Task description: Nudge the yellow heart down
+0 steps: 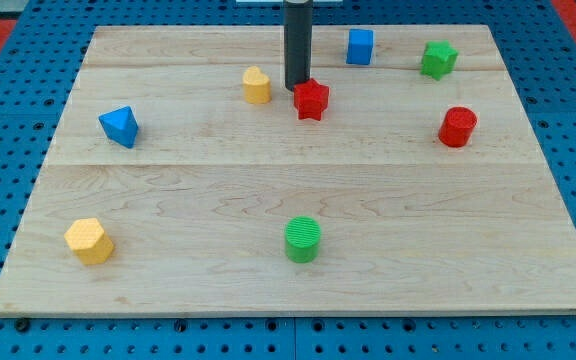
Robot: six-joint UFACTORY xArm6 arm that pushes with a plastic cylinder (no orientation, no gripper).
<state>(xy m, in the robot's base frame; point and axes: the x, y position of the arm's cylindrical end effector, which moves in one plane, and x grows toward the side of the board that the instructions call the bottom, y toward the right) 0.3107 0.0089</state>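
Observation:
The yellow heart (256, 86) sits on the wooden board near the view's top, left of centre. My tip (297, 89) ends just to the heart's right, a small gap away, and touches or nearly touches the upper left of the red star (311, 100). The dark rod rises straight up from the tip and leaves the view at the top edge.
A blue cube (360, 47) and a green star (438, 59) lie at the top right. A red cylinder (457, 127) is at the right, a blue pyramid (119, 126) at the left, a yellow hexagon (89, 241) at the bottom left, a green cylinder (303, 240) at bottom centre.

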